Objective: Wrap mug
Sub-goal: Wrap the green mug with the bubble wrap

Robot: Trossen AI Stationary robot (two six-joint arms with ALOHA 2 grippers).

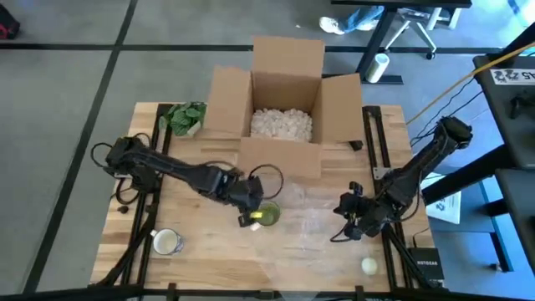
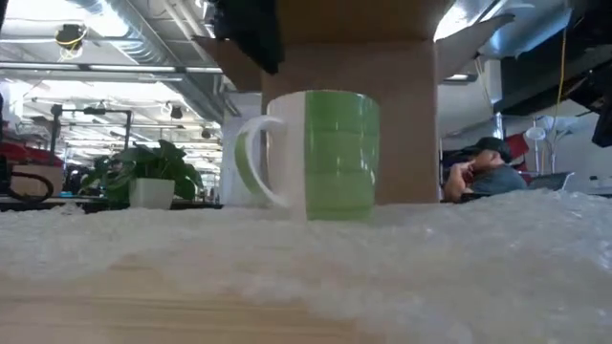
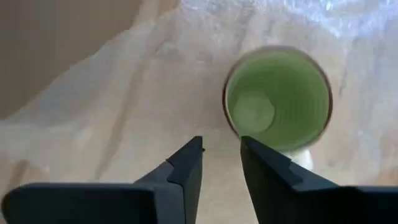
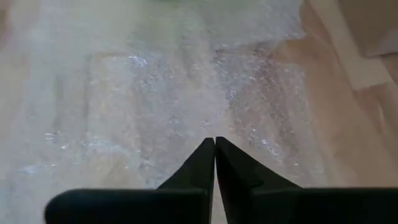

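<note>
A green mug [image 1: 267,215] with a white handle [image 2: 251,161] stands upright on a sheet of clear bubble wrap [image 1: 313,219] spread over the middle of the table. In the left wrist view I look down into the mug [image 3: 277,99]. My left gripper [image 3: 222,146] hangs just above and to the left of it, slightly open, with nothing between the fingers. My right gripper [image 4: 214,142] is shut over the right part of the bubble wrap [image 4: 186,81], to the right of the mug. My right gripper points its shut fingertips down at the bubble wrap; I cannot tell whether they touch it.
An open cardboard box [image 1: 284,88] holding white packing peanuts stands at the far middle, with a small green plant [image 1: 185,117] to its left. A white mug [image 1: 167,242] sits near the front left and a small pale object [image 1: 369,266] near the front right. A person [image 2: 488,167] sits beyond the table.
</note>
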